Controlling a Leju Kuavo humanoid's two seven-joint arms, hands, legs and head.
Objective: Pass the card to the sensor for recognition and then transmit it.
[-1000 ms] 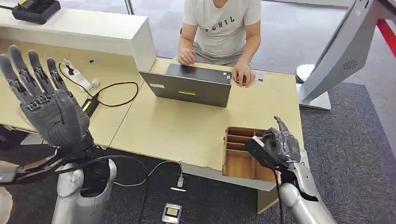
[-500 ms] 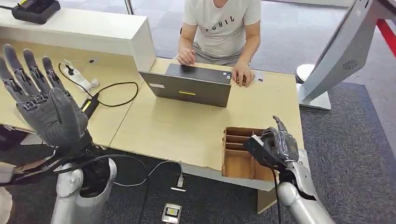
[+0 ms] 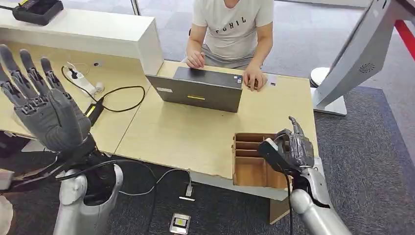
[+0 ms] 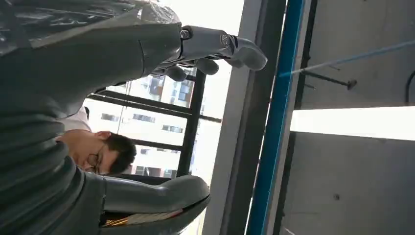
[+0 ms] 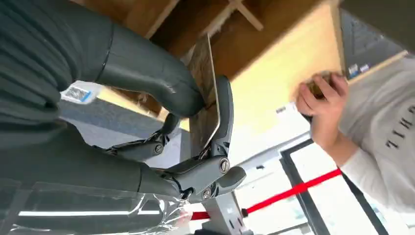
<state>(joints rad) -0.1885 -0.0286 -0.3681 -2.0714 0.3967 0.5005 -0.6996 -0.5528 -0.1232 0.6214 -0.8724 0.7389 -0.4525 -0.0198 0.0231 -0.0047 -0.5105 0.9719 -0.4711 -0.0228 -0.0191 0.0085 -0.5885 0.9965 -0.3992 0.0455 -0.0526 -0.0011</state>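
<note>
- My right hand (image 3: 292, 149) sits at lower right of the head frame, over the right end of the wooden divider box (image 3: 249, 161).
- In the right wrist view the card (image 5: 204, 98) is pinched between my thumb (image 5: 147, 73) and a dark finger (image 5: 224, 115); the card stands edge-on to the camera, with the box's slats behind it.
- In the head view the card is too small to make out among the fingers; a pale edge shows at the hand's left side.
- My left hand (image 3: 46, 110) is raised at the left edge of the head frame, palm flat, fingers spread and pointing toward the top of the frame, holding nothing.
- Left wrist view: thumb (image 4: 156, 193) and fingers (image 4: 220, 46) apart, nothing between them; window frames behind.
- The box stands at the near right edge of the light wood counter (image 3: 186, 134), compartments open to the top.
- Grey laptop (image 3: 198, 89) at upper centre of the counter, its lid back toward me; a person in a white T-shirt (image 3: 232, 24) sits behind it, both hands on the counter by the laptop.
- Black cable (image 3: 115, 100) loops on the counter left of the laptop.
- Grey slanted stand (image 3: 355, 56) at upper right, on the carpet.
- Small device with a screen (image 3: 180, 223) lies on the floor at bottom centre.
</note>
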